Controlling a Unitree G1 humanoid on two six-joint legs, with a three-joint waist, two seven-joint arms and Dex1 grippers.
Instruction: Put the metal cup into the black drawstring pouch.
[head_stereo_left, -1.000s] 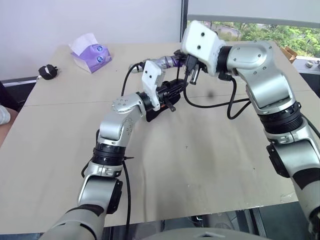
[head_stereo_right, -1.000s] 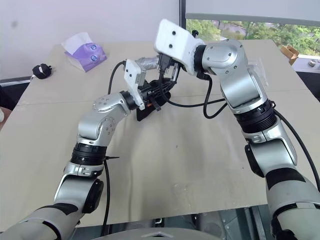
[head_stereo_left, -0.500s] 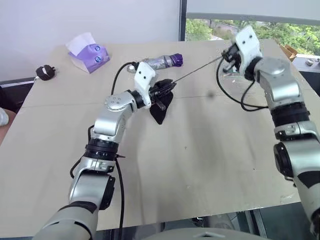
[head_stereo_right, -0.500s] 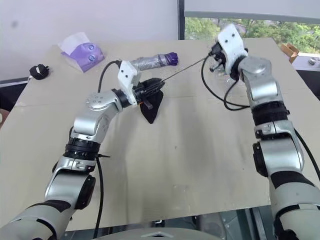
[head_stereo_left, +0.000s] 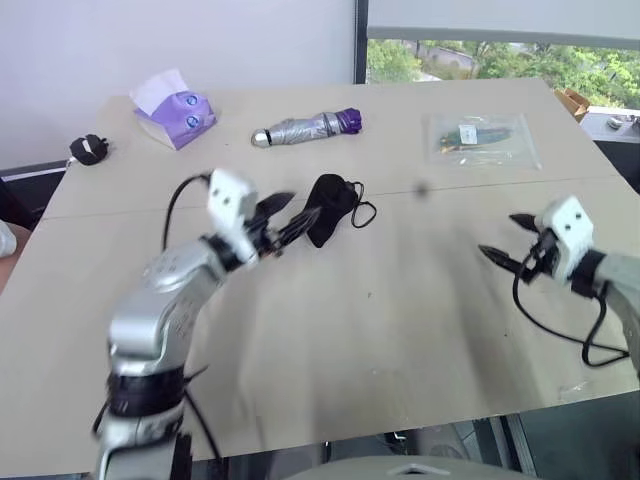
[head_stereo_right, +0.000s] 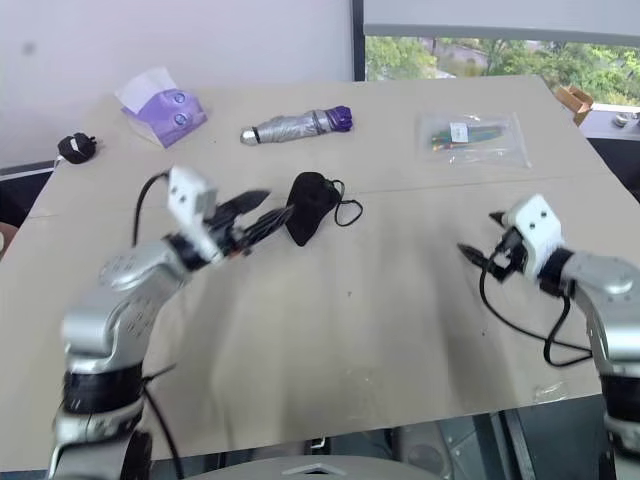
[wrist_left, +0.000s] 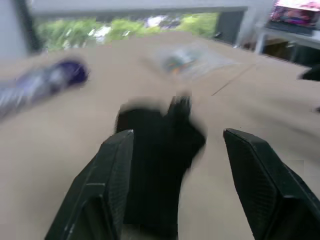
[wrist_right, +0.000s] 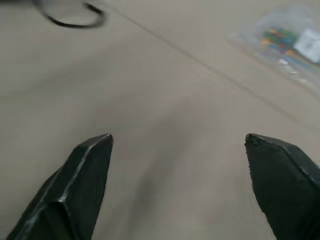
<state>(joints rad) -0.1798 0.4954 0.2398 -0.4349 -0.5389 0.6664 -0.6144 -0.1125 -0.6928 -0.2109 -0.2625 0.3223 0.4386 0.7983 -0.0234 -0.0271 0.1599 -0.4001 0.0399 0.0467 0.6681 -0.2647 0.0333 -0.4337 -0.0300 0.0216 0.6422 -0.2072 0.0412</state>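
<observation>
Now the black drawstring pouch (head_stereo_left: 329, 205) lies on the table (head_stereo_left: 400, 330) near the umbrella (head_stereo_left: 308, 128). The left gripper (head_stereo_left: 285, 218) is just beside it, fingers apart and empty. The right gripper (head_stereo_left: 510, 240) is well apart, also spread open.

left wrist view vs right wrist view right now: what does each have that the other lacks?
Left wrist view, not the right: the body of the black drawstring pouch, seen ahead between the open fingers of the left hand, and the blurred purple-tipped umbrella.
Right wrist view, not the left: the open right hand over bare table, and a loop of black cord.
Both: the tan table and the clear plastic packet.
</observation>
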